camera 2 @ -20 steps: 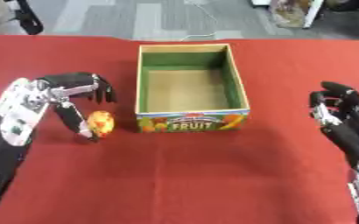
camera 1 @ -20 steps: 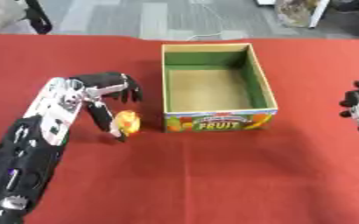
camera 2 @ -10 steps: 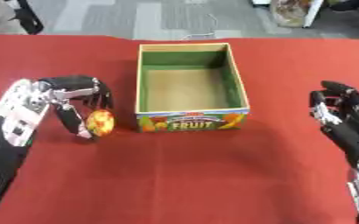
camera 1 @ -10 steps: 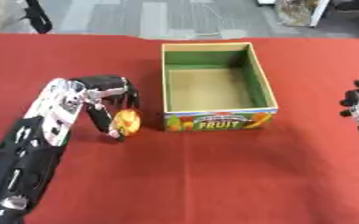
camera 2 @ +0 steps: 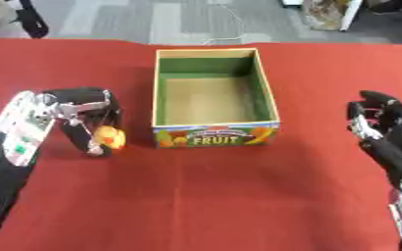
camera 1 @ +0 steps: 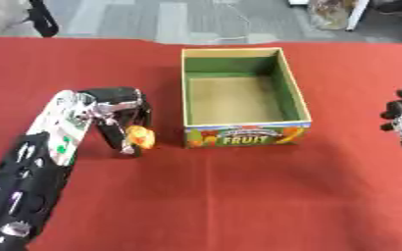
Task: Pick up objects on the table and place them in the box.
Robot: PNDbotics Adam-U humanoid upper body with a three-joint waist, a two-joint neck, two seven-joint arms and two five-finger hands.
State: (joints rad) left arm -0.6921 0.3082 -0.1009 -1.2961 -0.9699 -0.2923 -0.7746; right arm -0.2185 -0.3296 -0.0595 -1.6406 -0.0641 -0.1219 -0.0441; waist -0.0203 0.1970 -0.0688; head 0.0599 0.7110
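Note:
A small orange and yellow object (camera 1: pixel 140 137) sits on the red table just left of the box's front corner. My left hand (camera 1: pixel 118 110) reaches in from the left, its fingers curled down round the object, thumb on the near side. The cardboard box (camera 1: pixel 288 88), green inside with a FRUIT label on its front, stands open in the middle with nothing showing in it. My right hand (camera 2: pixel 383 131) hovers at the right edge, fingers relaxed and pointing left, holding nothing.
The red cloth (camera 1: pixel 238 196) covers the whole table. Grey floor, a cable and a bag lie beyond the far edge. A dark stand leg shows at the far left corner.
My left hand's fingers have closed in from spread above the orange object to curled round it. The box and my right hand have stayed put.

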